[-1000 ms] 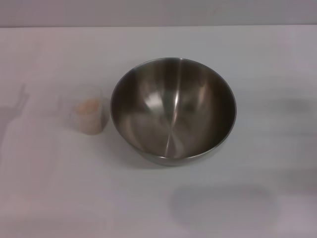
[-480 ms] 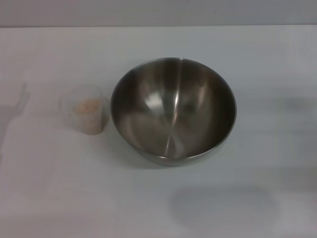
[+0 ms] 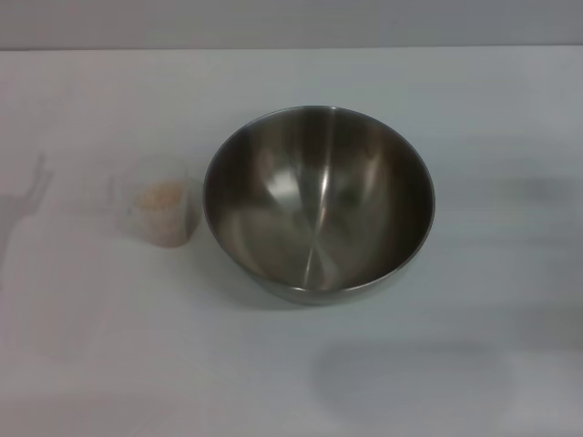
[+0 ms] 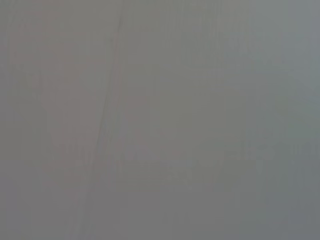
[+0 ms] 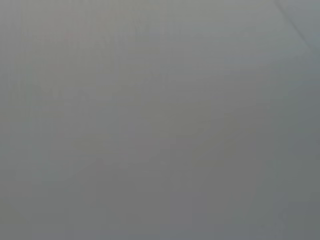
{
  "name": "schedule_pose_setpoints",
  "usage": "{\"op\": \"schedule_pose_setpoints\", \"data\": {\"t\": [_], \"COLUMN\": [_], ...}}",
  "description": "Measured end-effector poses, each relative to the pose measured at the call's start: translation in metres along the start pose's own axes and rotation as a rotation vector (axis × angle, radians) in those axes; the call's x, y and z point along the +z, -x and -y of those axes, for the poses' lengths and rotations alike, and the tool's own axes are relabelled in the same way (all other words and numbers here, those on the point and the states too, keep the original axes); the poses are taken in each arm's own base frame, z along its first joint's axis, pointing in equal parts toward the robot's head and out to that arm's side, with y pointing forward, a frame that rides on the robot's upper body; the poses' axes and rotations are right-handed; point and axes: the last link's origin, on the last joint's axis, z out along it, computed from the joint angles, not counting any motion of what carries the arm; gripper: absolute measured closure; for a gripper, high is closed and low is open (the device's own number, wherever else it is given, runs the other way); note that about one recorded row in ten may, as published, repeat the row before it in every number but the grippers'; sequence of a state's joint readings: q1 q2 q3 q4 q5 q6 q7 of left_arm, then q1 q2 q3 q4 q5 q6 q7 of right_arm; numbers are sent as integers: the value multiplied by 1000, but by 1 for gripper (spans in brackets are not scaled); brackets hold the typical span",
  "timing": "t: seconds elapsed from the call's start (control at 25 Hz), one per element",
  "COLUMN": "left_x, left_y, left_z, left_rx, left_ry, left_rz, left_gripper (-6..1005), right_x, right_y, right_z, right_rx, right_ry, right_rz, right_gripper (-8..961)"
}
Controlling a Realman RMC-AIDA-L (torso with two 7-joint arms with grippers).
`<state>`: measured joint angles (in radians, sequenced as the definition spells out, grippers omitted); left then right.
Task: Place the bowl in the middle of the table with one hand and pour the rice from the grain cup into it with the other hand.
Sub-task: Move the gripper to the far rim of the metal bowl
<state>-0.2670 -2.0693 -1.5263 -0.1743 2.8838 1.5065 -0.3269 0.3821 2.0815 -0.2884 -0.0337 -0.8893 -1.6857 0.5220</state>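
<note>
I see the bowl [image 3: 319, 205] sitting empty about mid-table [image 3: 474, 109], the grain cup [image 3: 160, 202] just left of it holding its rice [image 3: 161, 194]. Neither gripper shows anywhere, so I cannot tell their finger state. I judge pouring comes next: grasp the cup.

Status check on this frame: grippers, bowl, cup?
Both grippers out of view. Bowl empty, mid-table. Grain cup upright on its left, rice inside. Nothing between them.

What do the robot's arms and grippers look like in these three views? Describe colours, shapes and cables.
Nothing of them can be described: neither arm nor gripper appears in any view. The head view shows only the bowl, the grain cup and the table; both wrist views show featureless grey.
</note>
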Motion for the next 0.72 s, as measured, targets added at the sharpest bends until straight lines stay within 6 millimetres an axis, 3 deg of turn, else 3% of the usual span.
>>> {"op": "schedule_pose_setpoints", "data": {"t": [0.72], "left_x": [-6], "left_y": [5], "left_z": [1], "left_rx": [40], "left_ry": [-9], "left_rz": [34], "left_gripper": [148], "right_x": [12], "right_y": [-6], "right_z": [-5], "right_rx": [14], "right_ry": [9], "right_rz": [-16], "right_gripper": [159]}}
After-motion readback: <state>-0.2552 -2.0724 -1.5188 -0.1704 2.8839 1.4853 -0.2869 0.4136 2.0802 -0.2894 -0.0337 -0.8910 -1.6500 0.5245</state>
